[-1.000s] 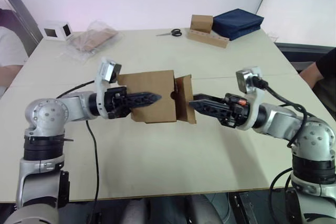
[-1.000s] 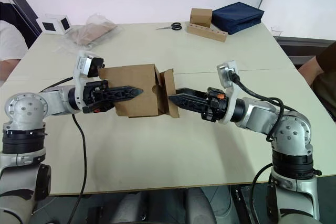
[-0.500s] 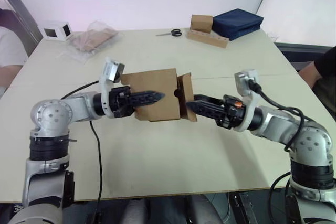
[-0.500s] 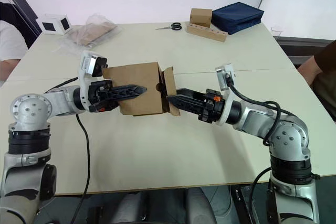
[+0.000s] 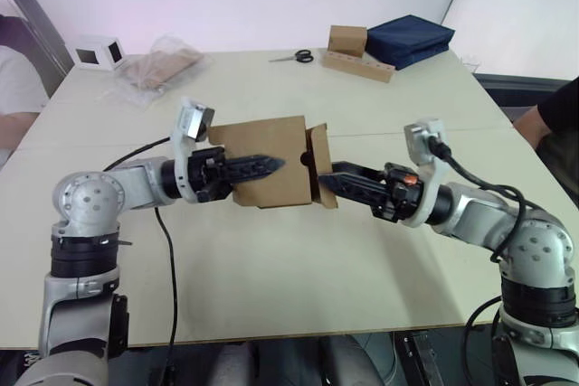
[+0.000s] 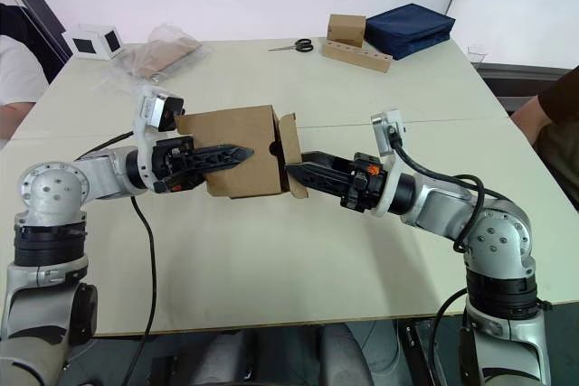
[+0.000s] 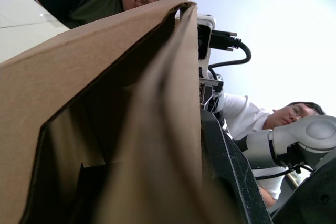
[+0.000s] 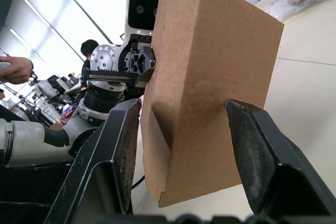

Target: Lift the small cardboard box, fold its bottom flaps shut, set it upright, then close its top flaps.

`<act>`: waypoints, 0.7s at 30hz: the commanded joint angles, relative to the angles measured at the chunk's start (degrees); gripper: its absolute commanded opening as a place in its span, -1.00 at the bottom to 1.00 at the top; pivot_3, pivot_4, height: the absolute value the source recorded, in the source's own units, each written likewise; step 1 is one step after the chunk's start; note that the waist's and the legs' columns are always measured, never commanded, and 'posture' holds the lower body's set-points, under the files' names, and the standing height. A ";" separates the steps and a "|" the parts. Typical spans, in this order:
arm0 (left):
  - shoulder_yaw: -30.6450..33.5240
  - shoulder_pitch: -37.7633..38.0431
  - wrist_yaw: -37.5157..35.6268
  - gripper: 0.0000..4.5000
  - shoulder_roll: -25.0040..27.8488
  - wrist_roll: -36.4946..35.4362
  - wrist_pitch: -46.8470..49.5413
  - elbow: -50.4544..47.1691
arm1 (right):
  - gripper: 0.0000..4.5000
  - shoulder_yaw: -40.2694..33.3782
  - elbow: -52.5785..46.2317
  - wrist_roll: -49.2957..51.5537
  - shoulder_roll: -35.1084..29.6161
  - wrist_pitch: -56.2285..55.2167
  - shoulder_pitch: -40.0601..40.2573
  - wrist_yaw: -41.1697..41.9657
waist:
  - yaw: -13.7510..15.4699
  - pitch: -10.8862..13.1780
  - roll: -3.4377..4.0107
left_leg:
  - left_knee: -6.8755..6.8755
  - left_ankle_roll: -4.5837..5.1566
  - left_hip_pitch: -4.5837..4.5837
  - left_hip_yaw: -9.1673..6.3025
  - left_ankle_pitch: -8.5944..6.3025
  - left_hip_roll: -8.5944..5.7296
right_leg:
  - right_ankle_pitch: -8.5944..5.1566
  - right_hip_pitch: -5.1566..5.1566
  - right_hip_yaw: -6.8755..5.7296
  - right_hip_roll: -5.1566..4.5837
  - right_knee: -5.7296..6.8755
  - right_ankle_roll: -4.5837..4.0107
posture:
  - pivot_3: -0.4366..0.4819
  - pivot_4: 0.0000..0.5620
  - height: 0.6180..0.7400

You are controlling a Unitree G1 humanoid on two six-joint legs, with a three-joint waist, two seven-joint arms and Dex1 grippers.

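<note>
The small cardboard box [image 5: 267, 155] is held off the table on its side, with an end flap [image 5: 319, 166] facing my right arm. My left gripper [image 5: 276, 165] is shut on the box's near wall; one black finger [image 7: 226, 166] lies along the outside of that wall [image 7: 131, 129]. My right gripper [image 5: 324, 180] is open with its tips at the flap. In the right wrist view the flap [image 8: 210, 77] stands between the two spread fingers [image 8: 118, 145].
At the table's far side lie a white cube [image 5: 95, 52], a plastic bag [image 5: 163, 65], scissors [image 5: 294, 57], a brown block on a cardboard strip [image 5: 357, 51] and a navy bag [image 5: 409, 38]. People sit at the left edge [image 5: 18, 88] and the right edge [image 5: 556, 124].
My left gripper has held the box almost still. My right gripper has moved in against the end flap, which now stands closer to the box.
</note>
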 commanded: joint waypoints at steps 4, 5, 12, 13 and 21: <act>2.24 0.22 0.72 -1.00 -0.09 -1.95 -1.02 -1.72 | -0.06 -1.60 -2.29 1.97 -0.85 -1.23 0.84 -0.86 | 0.00 0.00 0.00 | 0.00 0.00 0.00 0.00 0.00 0.00 | 0.00 0.00 0.00 0.00 0.00 0.00 | -0.05 -0.47 1.00; 2.34 0.27 0.77 -1.00 -0.08 -2.08 -0.95 -1.84 | -0.06 -1.63 -2.36 1.96 -0.93 -1.30 1.01 -0.97 | 0.00 0.00 0.00 | 0.00 0.00 0.00 0.00 0.00 0.00 | 0.00 0.00 0.00 0.00 0.00 0.00 | -0.05 -0.47 1.00; 2.95 0.34 2.30 -1.00 -0.85 -3.20 -0.86 -2.19 | -0.06 -1.41 -2.25 1.79 -0.38 -2.23 1.24 -2.78 | 0.02 0.00 0.00 | 0.00 0.00 0.00 0.00 0.00 0.00 | 0.00 0.00 0.00 0.00 0.00 0.00 | -0.05 -0.47 1.00; 3.05 0.42 2.60 -1.00 -0.99 -3.39 -0.86 -2.33 | -0.06 -1.42 -2.23 2.00 -0.11 -2.43 1.17 -3.32 | 0.00 0.00 0.00 | 0.00 0.00 0.00 0.00 0.00 0.00 | 0.00 0.00 0.00 0.00 0.00 0.00 | -0.05 -0.47 1.00; 3.36 1.41 4.87 -1.00 -2.08 -2.82 -2.43 -2.93 | -0.06 -1.51 -3.34 5.04 0.63 -3.73 0.98 -6.45 | 0.00 0.00 0.00 | 0.00 0.00 0.00 0.00 0.00 0.00 | 0.00 0.00 0.00 0.00 0.00 0.00 | -0.05 -0.47 1.00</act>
